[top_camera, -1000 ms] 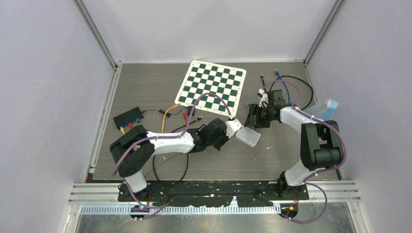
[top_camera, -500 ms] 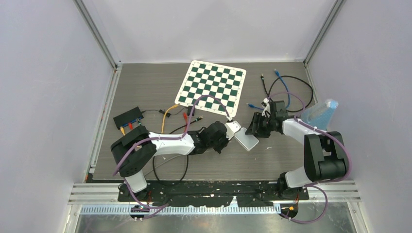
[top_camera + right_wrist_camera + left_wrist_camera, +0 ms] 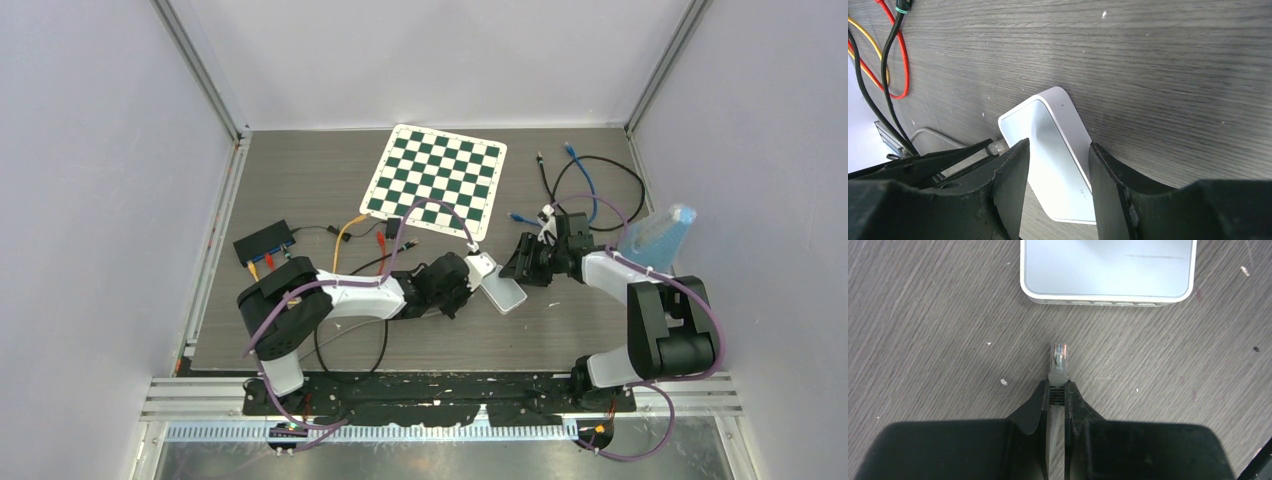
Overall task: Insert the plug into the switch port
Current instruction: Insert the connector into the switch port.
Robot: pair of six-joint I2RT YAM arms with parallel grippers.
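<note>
Two arms meet on the table point(image 3: 300, 180), at five o'clock from the chessboard point(image 3: 435, 180); the right gripper point(image 3: 1058, 150) straddles the white switch point(image 3: 1108, 265), not yet gripping it. The left gripper point(image 3: 1057, 387) is closed on the plug point(image 3: 1058, 360); its tip points to twelve o'clock at the switch's near edge, close but apart.

Switch point(image 3: 503, 294) on table point(image 3: 300, 180), front middle, between my two grippers. Plug point(image 3: 1058, 360) in my left gripper point(image 3: 1057, 386), just before switch's port side, not touching. My right gripper point(image 3: 1059, 167) straddles switch's opposite end. Chessboard point(image 3: 436, 178) behind. Small box point(image 3: 264, 242) left. Cable loop point(image 3: 600, 185) far right.
</note>
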